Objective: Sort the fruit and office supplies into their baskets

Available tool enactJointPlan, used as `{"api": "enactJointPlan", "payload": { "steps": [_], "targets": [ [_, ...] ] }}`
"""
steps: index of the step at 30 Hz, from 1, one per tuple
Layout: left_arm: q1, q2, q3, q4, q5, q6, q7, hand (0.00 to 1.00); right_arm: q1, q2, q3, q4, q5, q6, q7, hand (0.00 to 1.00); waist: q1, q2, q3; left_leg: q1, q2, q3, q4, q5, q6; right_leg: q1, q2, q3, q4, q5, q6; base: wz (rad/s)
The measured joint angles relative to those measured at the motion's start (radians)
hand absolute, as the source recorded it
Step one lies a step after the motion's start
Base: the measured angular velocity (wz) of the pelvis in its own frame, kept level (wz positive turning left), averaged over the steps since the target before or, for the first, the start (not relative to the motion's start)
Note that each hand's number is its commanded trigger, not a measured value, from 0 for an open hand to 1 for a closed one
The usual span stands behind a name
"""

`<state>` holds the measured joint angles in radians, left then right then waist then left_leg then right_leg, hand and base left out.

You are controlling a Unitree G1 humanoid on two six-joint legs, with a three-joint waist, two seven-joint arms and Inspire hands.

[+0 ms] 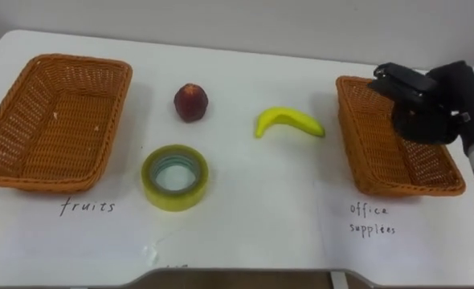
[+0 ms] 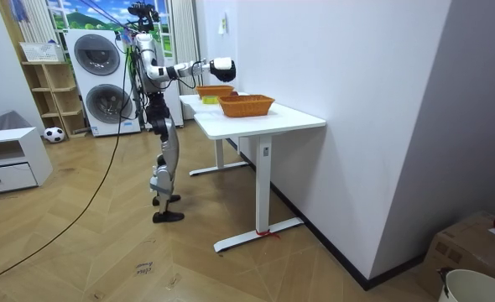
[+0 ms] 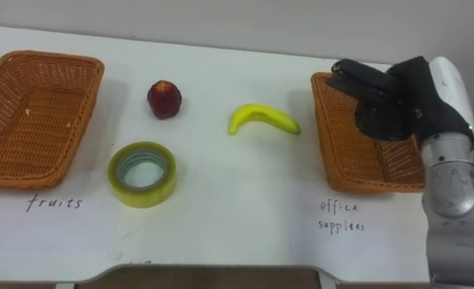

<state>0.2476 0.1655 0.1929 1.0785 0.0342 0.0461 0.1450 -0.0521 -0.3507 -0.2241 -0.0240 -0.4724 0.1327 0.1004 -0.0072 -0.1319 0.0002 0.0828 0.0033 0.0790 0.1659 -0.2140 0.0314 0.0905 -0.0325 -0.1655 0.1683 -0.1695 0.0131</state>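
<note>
On the white table lie a dark red apple [image 1: 190, 102], a yellow banana [image 1: 288, 121] and a roll of yellow-green tape [image 1: 175, 176]. An empty wicker basket [image 1: 28, 152] marked "fruits" stands at the left. A second wicker basket [image 1: 364, 144], marked "office supplies", stands at the right and is empty where it shows. My right hand [image 1: 422, 100] hovers over that right basket, open, fingers stretched loosely leftward and holding nothing. In the room view I stand at the table's long side with the right hand [image 2: 222, 65] held out above the baskets.
The table's near edge [image 1: 245, 277] runs along the bottom of the eye views, with a wall just behind the far edge. The room view shows washing machines [image 2: 105, 80] and a shelf behind me, and a low white cabinet [image 2: 4, 164] at its left.
</note>
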Motion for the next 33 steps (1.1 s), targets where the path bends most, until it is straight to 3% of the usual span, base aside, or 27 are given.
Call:
{"api": "enactJointPlan", "payload": {
  "steps": [5, 19, 31, 33],
  "targets": [
    [-0.002, 0.001, -0.001, -0.008, -0.001, 0.0, 0.0, 0.0, 0.0, 0.0, 0.0, 0.065, 0.023, 0.0, -0.013, 1.0, -0.006, -0.003, -0.002, 0.001, 0.0, -0.001, 0.002, 0.0, 0.0, 0.001, -0.001, -0.001, 0.001, 0.0, 0.0, 0.0],
    [-0.016, 0.001, -0.002, -0.008, -0.001, 0.019, -0.02, 0.0, 0.033, 0.0, 0.004, 0.108, 0.076, 0.0, -0.011, 1.0, -0.002, 0.006, 0.0034, 0.0, 0.0, -0.001, -0.002, 0.0, 0.0, -0.001, -0.003, -0.017, 0.001, 0.0, 0.0, 0.01],
    [-0.029, 0.001, -0.002, -0.002, -0.002, 0.019, -0.021, 0.0, 0.035, 0.0, 0.005, 0.175, 0.073, 0.0, -0.01, 1.0, 0.001, 0.011, 0.0032, 0.0, 0.0, -0.001, -0.001, 0.0, 0.0, -0.002, -0.002, -0.014, 0.001, 0.0, 0.0, 0.0],
    [-0.032, 0.001, -0.002, -0.002, -0.002, 0.019, -0.022, 0.0, 0.035, 0.0, 0.005, 0.175, 0.074, 0.0, -0.01, 0.54, 0.002, 0.011, 0.0031, 0.0, 0.0, -0.002, -0.001, 0.0, 0.0, -0.002, -0.003, -0.014, 0.001, 0.0, 0.0, 0.0]
  ]
}}
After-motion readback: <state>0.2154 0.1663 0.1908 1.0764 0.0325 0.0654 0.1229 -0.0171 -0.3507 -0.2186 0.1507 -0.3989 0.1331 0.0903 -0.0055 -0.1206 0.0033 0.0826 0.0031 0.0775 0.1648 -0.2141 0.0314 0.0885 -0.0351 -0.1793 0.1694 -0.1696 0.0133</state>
